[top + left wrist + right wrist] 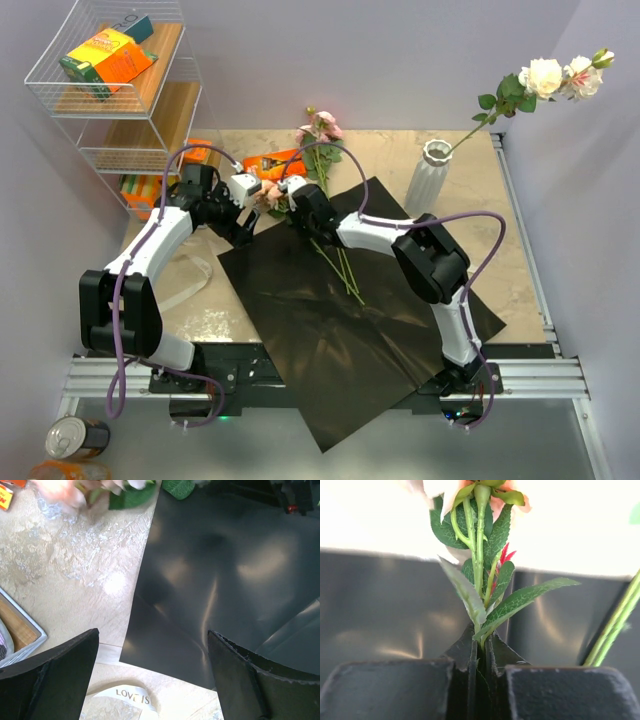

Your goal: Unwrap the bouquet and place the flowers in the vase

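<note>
black wrapping paper (340, 300) is spread flat on the table (520, 250). a flower stem (479, 545) is pinched by the right gripper (480, 647). the left gripper (152, 635) is held wide apart above the paper's edge.

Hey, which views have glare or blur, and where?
Right wrist: the table behind is blown out to white, while the flower stem is sharp. Left wrist: the flowers at the top edge are blurred, and a glare spot sits on the table. Top external: soft sheen across the black paper, otherwise even light.
</note>
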Tool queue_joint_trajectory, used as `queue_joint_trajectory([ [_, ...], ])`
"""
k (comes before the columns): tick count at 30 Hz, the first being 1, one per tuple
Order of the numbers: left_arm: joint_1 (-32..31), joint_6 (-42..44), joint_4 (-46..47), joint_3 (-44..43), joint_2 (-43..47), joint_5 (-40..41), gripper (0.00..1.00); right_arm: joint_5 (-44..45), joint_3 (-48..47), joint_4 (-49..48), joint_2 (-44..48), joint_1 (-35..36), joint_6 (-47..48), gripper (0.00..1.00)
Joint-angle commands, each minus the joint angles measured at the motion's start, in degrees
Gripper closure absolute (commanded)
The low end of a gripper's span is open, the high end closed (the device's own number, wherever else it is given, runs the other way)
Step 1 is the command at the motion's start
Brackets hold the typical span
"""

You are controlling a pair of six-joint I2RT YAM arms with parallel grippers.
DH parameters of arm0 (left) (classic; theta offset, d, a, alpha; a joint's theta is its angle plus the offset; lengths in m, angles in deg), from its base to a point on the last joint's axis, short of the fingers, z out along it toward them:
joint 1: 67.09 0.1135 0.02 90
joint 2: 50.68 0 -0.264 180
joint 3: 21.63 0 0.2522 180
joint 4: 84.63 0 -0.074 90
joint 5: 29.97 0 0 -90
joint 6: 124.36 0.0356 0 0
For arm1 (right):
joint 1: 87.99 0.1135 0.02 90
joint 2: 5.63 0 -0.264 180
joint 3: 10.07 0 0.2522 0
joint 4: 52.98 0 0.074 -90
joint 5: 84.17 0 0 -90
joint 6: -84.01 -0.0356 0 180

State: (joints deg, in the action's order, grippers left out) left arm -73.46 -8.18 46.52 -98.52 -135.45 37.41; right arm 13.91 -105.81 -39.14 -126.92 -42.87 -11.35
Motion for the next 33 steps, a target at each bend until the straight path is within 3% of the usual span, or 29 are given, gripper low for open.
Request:
queue_joint_trajectory([
  [1, 0.8, 0.7, 0.1, -2.3, 1.3, -1.4, 0.07, 2.7, -9.5, 1.2, 3.9, -0.5, 3.1, 1.0],
  [11, 1.0, 0.9, -0.8, -3.5, 1.9, -1.3, 0.07, 3.1, -31.3, 3.7, 11.2, -10.8, 3.9, 1.0],
  [15, 1.1, 1.1, -1.2, -3.8, 1.7, -1.4, 0.07, 7.9, -25.8, -14.2, 18.8, -14.6, 11.5, 1.0],
  [20, 1.2, 1.6, -1.5, -4.5, 1.1, -1.4, 0.07, 17.7, -25.2, -27.8, 21.8, -16.6, 23.4, 1.0],
  [21, 1.3, 1.8, -1.6, -4.6, 1.0, -1.4, 0.07, 19.7, -23.3, -35.2, 22.7, -16.6, 27.5, 1.0],
  [33, 1.8, 2.7, -2.3, -5.2, -0.1, -2.4, 0.07, 32.7, -16.0, -63.1, 21.6, -20.4, 42.8, 1.0],
])
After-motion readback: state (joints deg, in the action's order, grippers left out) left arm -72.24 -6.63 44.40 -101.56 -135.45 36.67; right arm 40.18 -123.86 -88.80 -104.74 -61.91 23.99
